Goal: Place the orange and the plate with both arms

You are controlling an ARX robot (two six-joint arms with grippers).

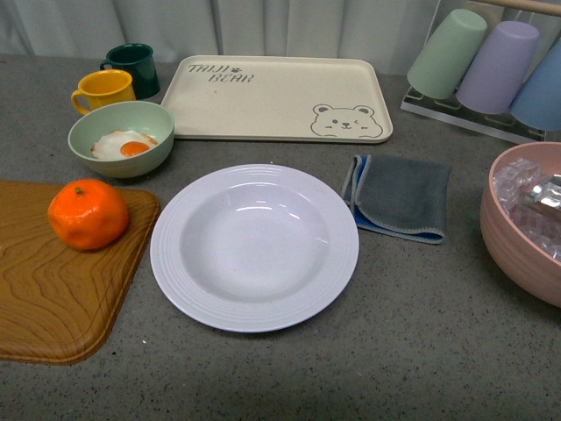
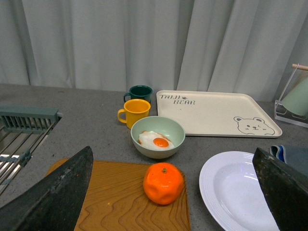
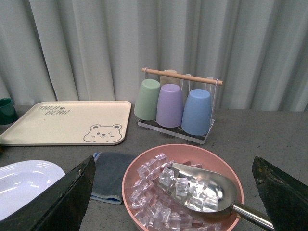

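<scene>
Grey speckled countertop fills the scene, with pale curtains closing it at the back. The orange point(image 1: 88, 215) sits on a wooden board point(image 1: 53, 298) at the robot's left, just in front of a pale green bowl point(image 1: 121, 139) that holds a fried egg. The plate point(image 1: 254, 254) lies flat and empty at the middle of the counter, beside the board's right edge; I cannot tell if they touch. Behind the plate is a cream bear tray point(image 1: 272, 96), to its right a folded grey cloth point(image 1: 399, 197), and further right a pink bowl point(image 1: 526, 219) with ice cubes.

No arm shows in the front view. In the left wrist view the left gripper point(image 2: 172, 155) has its two dark fingers point(image 2: 62, 192) spread wide and holds nothing. The right gripper point(image 3: 173, 161) is the same – wide apart and empty – above the bowl of ice.

The relation that matters: the orange point(image 2: 163, 183) lies straight ahead of the left gripper, centred between its fingers – so I judge the left arm is the nearer one and needs mostly to go forward and down. The plate appears only as a corner in the right wrist view, toward the robot's left from that gripper, so the right arm must first swing inward to reach its rim. Being round, the plate offers no preferred axis.
</scene>
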